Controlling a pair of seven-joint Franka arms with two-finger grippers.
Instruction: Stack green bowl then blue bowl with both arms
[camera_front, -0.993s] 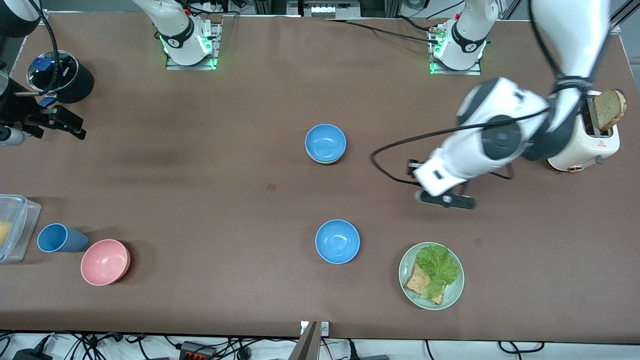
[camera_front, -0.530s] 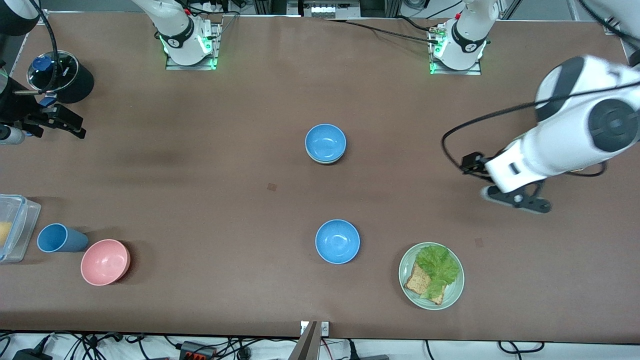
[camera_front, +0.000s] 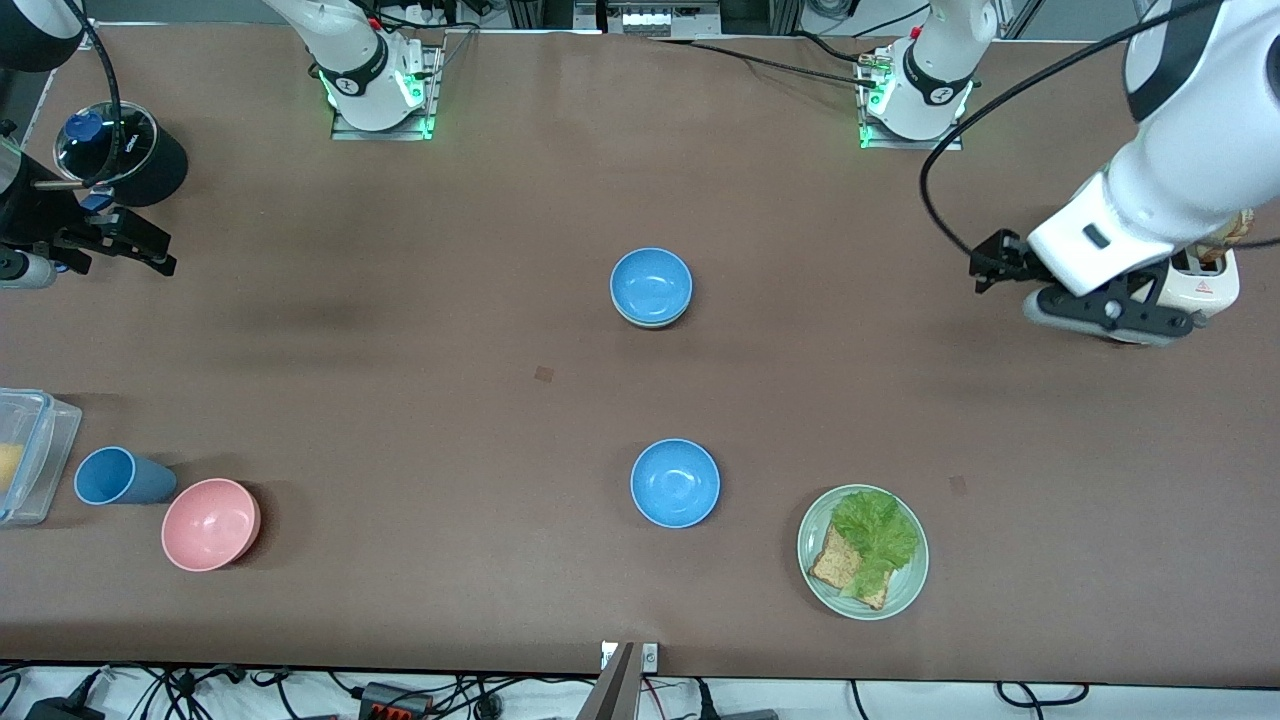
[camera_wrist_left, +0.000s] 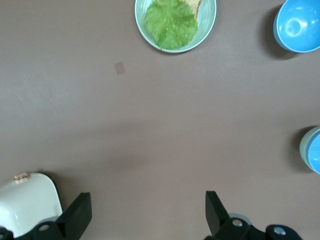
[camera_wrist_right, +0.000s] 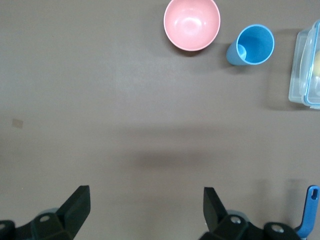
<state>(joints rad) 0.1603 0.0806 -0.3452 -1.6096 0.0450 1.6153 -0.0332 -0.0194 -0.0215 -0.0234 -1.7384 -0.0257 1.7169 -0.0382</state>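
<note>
Stack looks done: one blue bowl (camera_front: 651, 284) sits nested in the green bowl (camera_front: 650, 322), of which only a pale rim shows under it, mid-table and nearer the arm bases. In the left wrist view the pair shows at the frame edge, green rim outside blue. A second blue bowl (camera_front: 675, 483) sits alone nearer the front camera, beside the lettuce plate (camera_front: 810, 560). Left gripper (camera_front: 1110, 312) is up by the toaster (camera_front: 1205, 288), fingers spread, holding nothing. Right gripper (camera_front: 95, 240) waits at its table end near the black pot (camera_front: 140, 160), fingers spread, empty. Judged: nothing left except parking the arms.
</note>
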